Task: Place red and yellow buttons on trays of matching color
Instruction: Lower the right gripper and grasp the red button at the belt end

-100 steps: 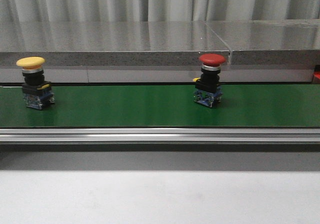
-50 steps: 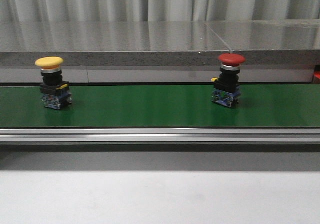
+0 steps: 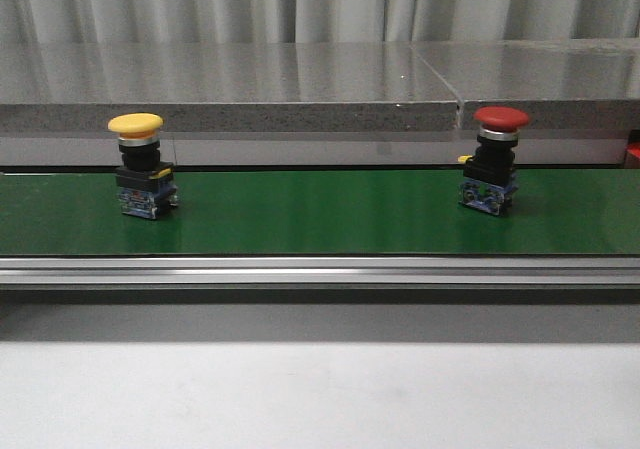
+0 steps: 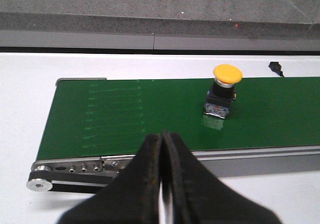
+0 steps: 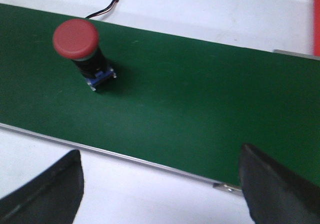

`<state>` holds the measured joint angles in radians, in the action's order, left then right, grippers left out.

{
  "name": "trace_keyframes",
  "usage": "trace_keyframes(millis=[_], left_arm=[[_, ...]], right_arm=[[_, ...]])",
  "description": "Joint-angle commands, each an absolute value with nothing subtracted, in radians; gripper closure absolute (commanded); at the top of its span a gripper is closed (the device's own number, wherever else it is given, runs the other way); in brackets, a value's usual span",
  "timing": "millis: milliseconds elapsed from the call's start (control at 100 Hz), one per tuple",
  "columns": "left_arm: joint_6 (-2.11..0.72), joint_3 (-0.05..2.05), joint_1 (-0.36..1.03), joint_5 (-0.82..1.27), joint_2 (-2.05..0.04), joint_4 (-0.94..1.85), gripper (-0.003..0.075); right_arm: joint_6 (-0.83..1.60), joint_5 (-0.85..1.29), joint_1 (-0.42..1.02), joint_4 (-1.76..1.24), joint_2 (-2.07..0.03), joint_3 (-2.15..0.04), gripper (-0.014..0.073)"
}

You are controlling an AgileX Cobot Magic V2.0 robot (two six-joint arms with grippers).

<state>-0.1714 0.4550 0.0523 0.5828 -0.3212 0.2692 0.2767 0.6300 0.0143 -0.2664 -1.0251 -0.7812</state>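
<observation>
**A:** How much of the sorting is done, starting from what sits nearest the robot?

**B:** None that I can see. Nearest is the bare white table top (image 3: 320,394), then the metal rail (image 3: 320,270) of the green conveyor belt (image 3: 320,214). Both buttons stand upright on that belt, each on its black and blue switch block. Neither is held and neither is on a tray.

**A:** Where exactly are they?

**B:** In the front view the yellow button (image 3: 143,165) is on the left part of the belt and the red button (image 3: 492,159) on the right part, well apart. Behind the belt runs a grey stone ledge (image 3: 230,89), with a pale curtain (image 3: 320,4) beyond it.

**A:** And the trays?

**B:** Not clearly in view. A red sliver at the right edge (image 3: 633,154), beyond the belt's end, might belong to one, but I cannot tell. So both picks and both placements are left, by my reading.

**A:** What about the arms?

**B:** Neither shows in the front view; the wrist cameras alone tell their pose. The left gripper (image 4: 162,179) hangs on the near side of the belt, close to its roller end, fingers pressed together with nothing between them; the yellow button (image 4: 224,89) stands farther along the belt, apart from it. The right gripper (image 5: 160,184) also hangs over the belt's near edge, fingers spread wide and empty. The red button (image 5: 82,49) stands off to one side of the gap between them, not touching either finger.

**A:** Which pick looks readier?

**B:** The right one, I'd judge: it is already spread, though it is not lined up over the red button.
</observation>
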Motion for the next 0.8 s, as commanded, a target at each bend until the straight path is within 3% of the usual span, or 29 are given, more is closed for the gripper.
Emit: trace_keyframes(millis=[0, 270, 630, 720, 790], left_arm=[[-0.17, 0.482, 0.062, 0.515, -0.329, 0.289, 0.0739], [-0.17, 0.482, 0.062, 0.515, -0.329, 0.289, 0.0739], [-0.17, 0.482, 0.062, 0.515, -0.329, 0.289, 0.0739], [-0.17, 0.482, 0.062, 0.515, -0.329, 0.289, 0.0739], [-0.17, 0.482, 0.062, 0.515, -0.329, 0.289, 0.0739]], right_arm=[[0.301, 0.552, 0.046, -0.282, -1.103, -0.852, -0.003], [0.314, 0.545, 0.087, -0.282, -1.335, -0.974, -0.003], [0.323, 0.526, 0.109, -0.282, -1.477, -1.071, -0.0029], [0.323, 0.519, 0.109, -0.282, -1.501, -1.086, 0.0025], [0.323, 0.522, 0.109, -0.282, -1.516, -1.091, 0.0132]])
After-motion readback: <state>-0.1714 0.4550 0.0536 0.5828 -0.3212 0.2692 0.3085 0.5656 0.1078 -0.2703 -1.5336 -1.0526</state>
